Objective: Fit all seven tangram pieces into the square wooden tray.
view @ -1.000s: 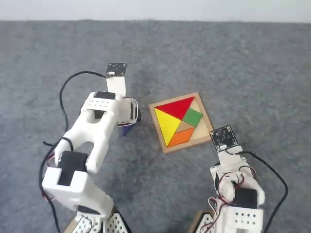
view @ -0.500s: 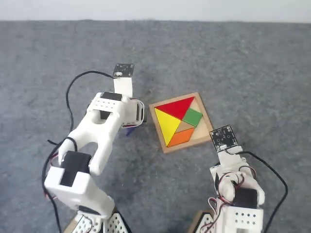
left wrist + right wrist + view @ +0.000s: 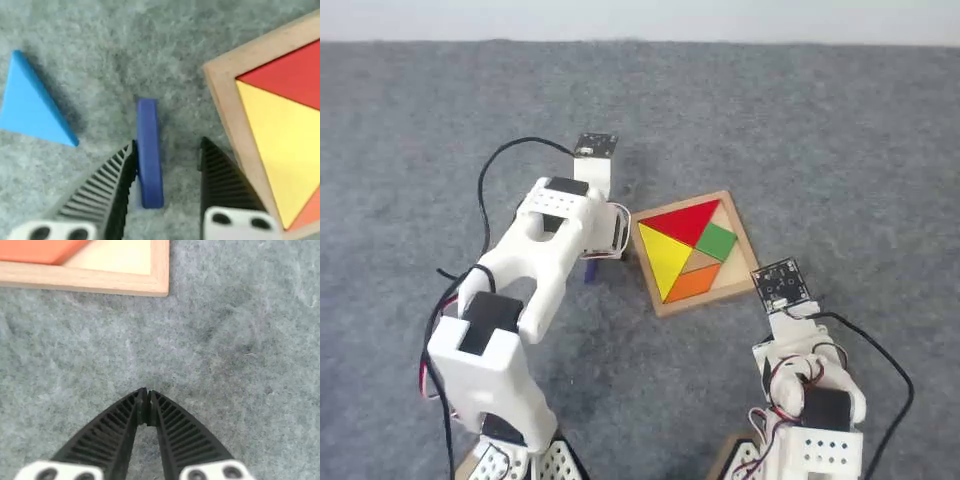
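I count four pieces seated in the tray [image 3: 712, 293]: red [image 3: 682, 222], yellow [image 3: 663, 258], green [image 3: 716, 241] and orange [image 3: 692, 284]. Bare wood [image 3: 700, 262] shows between green and orange and along the 3 o'clock edge, so I judge the job a little over half done.

The dark blue piece [image 3: 149, 150] stands on edge on the desk [image 3: 820, 150], just off the tray's 9 o'clock side. It sits between the parted fingers of my left end effector [image 3: 168, 145], against one finger and with a gap to the other, so it is not gripped yet. The light blue triangle [image 3: 30, 102] lies nearby, on the side away from the tray. I cannot find a seventh piece.

My right end effector [image 3: 146, 392] is closed on nothing, over the desk off the tray's 5 o'clock corner.
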Controlling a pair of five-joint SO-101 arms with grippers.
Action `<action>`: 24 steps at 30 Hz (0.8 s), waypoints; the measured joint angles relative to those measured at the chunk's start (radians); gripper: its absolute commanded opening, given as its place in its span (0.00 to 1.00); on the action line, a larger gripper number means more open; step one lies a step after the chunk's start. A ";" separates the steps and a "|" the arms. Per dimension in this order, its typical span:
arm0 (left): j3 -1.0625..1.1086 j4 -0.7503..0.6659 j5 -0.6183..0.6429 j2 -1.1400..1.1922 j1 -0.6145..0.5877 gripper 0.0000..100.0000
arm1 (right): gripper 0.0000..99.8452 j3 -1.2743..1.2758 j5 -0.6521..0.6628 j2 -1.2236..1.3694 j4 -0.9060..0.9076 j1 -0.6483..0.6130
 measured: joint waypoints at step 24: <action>0.175 -0.038 -0.143 -0.189 0.003 0.01 | 0.01 0.000 0.000 0.000 0.000 0.000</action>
